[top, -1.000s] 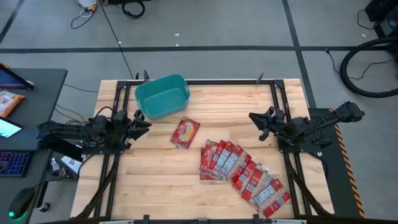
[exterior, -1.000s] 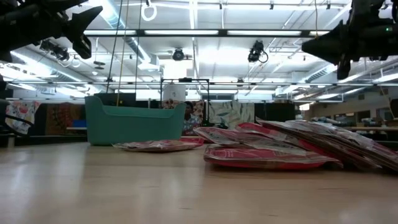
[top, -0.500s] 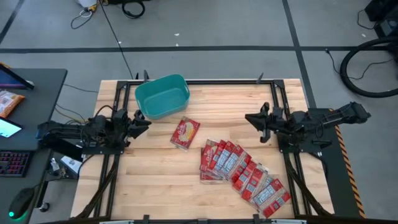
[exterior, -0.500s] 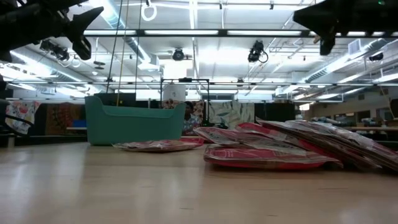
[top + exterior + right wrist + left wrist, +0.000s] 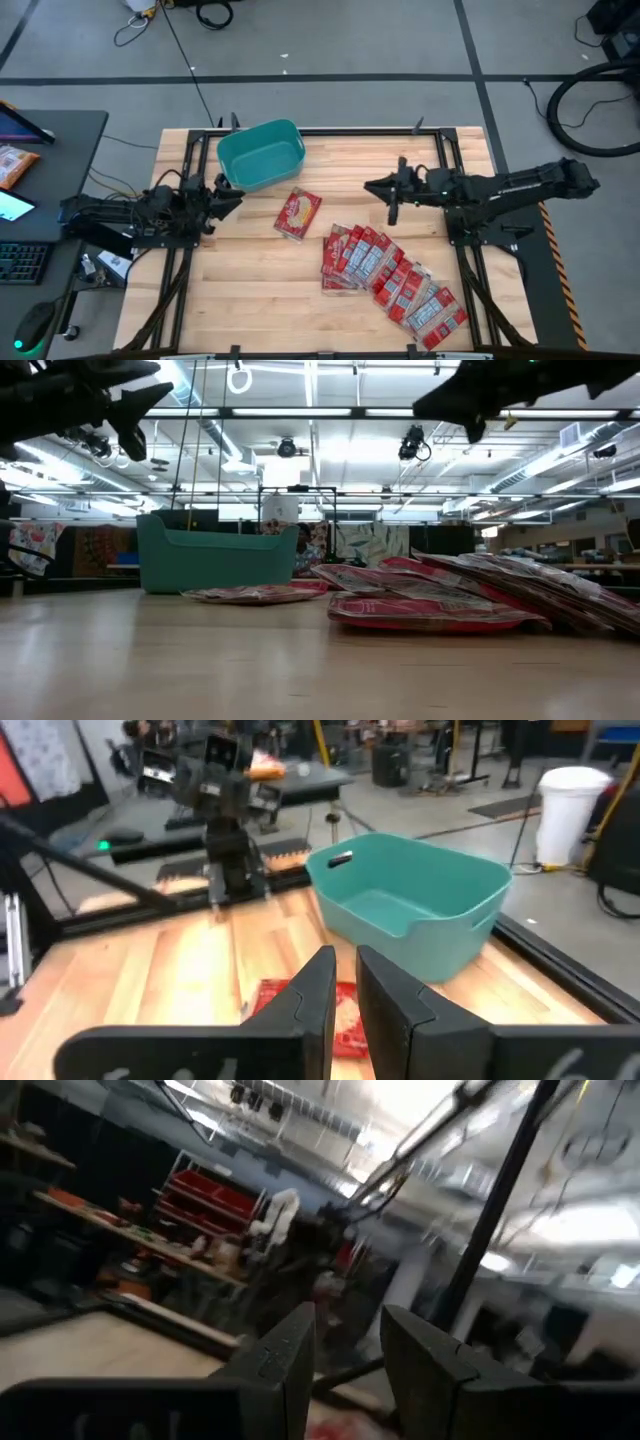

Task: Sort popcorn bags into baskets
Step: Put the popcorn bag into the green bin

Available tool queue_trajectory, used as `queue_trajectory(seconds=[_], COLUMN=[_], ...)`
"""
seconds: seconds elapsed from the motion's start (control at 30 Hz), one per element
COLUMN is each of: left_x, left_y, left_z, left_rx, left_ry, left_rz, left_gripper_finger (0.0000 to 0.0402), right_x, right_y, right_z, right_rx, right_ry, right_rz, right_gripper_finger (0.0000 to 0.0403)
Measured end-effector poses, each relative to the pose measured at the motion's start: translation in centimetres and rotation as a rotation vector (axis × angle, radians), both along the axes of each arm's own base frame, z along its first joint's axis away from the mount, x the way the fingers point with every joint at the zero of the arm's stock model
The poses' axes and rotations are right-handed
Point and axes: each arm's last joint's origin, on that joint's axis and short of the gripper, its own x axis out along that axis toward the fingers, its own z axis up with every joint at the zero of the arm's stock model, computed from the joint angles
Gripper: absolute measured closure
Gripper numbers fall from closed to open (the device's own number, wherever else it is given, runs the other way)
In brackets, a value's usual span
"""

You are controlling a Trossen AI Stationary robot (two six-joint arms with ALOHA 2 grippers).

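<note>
A teal tub [image 5: 262, 158] stands near the table's far edge, left of centre, with nothing in it; it also shows in the low view [image 5: 215, 560] and the right wrist view [image 5: 420, 910]. One red popcorn packet [image 5: 298, 214] lies flat just near of the tub. Several more packets [image 5: 390, 278] lie overlapped in a slanting row toward the near right [image 5: 450, 600]. My left gripper [image 5: 236, 195] hovers left of the tub, fingers a little apart [image 5: 350, 1320]. My right gripper [image 5: 368, 187] hangs above the table right of the single packet, nearly shut [image 5: 346, 955].
Black metal rails [image 5: 445, 160] frame the table on the left, right and far sides. A desk with screens and a keyboard [image 5: 20, 260] stands off the table's left. Bare wood [image 5: 250, 300] spreads over the near left of the table.
My right arm has stretched out toward the table's left, carrying its gripper from the right rail to a spot right of the table's middle, still short of the single packet, and somewhat higher in the low view. The packets and the tub have stayed put.
</note>
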Motion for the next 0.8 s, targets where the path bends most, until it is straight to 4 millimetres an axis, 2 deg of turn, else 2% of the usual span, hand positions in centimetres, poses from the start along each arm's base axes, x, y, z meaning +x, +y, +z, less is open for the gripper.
queue_trajectory(seconds=[0.17,0.47,0.63,0.8], left_x=[0.1,0.1,0.1,0.1], left_y=[0.0,0.0,0.0,0.0], left_z=[-0.2,-0.2,-0.2,-0.2], left_rx=[0.083,0.169,0.175,0.177], left_ry=[0.033,0.04,0.04,0.035], left_rz=[0.032,0.065,0.067,0.068], left_gripper_finger=[0.028,0.028,0.028,0.028], right_x=[2.0,4.2,5.7,7.1], right_y=[0.0,0.7,1.4,1.8], right_z=[-0.5,-1.7,-1.6,-1.7], right_rx=[-0.009,-0.014,-0.025,-0.037], right_ry=[0.107,0.261,0.366,0.486], right_rz=[0.02,0.049,0.065,0.075], right_gripper_finger=[0.0353,0.0347,0.0325,0.0285])
